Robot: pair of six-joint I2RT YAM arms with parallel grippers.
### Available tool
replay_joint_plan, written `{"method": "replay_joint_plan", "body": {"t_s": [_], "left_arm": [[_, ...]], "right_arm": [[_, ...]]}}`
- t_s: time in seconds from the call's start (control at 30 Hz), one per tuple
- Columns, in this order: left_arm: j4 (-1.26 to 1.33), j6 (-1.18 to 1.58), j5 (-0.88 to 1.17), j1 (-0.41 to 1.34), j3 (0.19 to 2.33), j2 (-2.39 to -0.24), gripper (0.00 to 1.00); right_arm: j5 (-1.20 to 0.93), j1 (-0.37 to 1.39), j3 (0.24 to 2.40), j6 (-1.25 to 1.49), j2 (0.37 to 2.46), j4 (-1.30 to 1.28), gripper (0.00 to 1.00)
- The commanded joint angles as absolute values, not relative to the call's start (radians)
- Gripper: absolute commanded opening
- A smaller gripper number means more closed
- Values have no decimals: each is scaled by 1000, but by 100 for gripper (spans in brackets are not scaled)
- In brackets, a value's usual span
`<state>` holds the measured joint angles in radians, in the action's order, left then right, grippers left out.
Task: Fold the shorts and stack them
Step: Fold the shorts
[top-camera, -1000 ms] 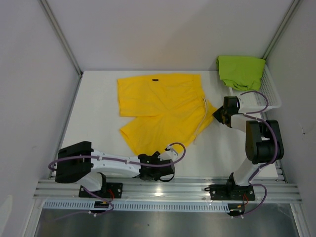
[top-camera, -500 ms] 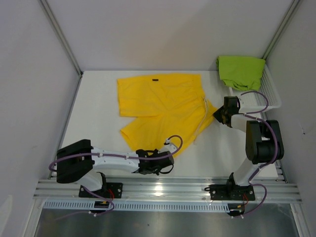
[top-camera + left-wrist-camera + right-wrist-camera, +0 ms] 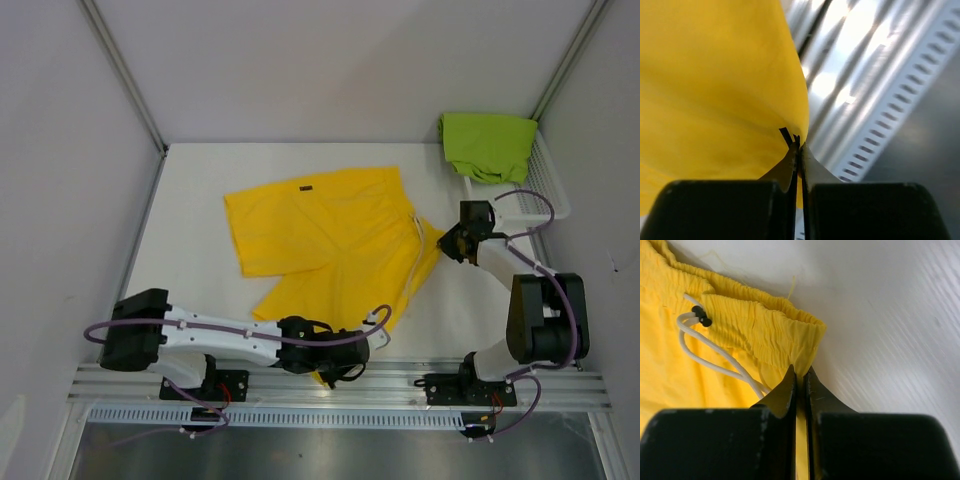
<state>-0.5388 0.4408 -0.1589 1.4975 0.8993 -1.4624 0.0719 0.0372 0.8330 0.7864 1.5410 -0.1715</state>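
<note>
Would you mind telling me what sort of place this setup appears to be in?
Probably a robot lab test cell: a white table boxed in by plain panels, two arms bolted to an aluminium rail, yellow shorts laid out for handling.

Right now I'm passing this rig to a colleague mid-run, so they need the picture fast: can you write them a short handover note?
Left gripper: shut on a leg hem corner of the yellow shorts, at the table's near edge.
Right gripper: shut on the waistband corner of the same pair, by the drawstring.
Yellow shorts: spread open mid-table, held at both of those corners.
Green shorts: bunched on the basket, far right, untouched.
Done: both grips taken; no fold is visible yet.
Left: fold the yellow pair, fetch and fold the green pair, stack them.
</note>
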Motion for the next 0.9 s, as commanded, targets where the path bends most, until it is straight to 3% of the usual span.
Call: {"method": "replay_joint_plan", "body": {"t_s": [0.0, 0.33, 0.5, 0.87], "left_arm": [[-617, 440, -51, 1540, 1009, -1393, 0], [-603, 514, 193, 1339, 1071, -1166, 0], [-741, 488, 233, 1174, 1187, -1140, 0], [-805, 310, 342, 720, 1336, -1218, 0]], "right_arm": [[118, 21, 802, 759, 1402, -345, 0], [153, -31, 1040, 710, 1239, -649, 0], [172, -18, 1289, 710, 1363, -787, 0], [46, -3, 1506, 772, 1552, -706, 0]]}}
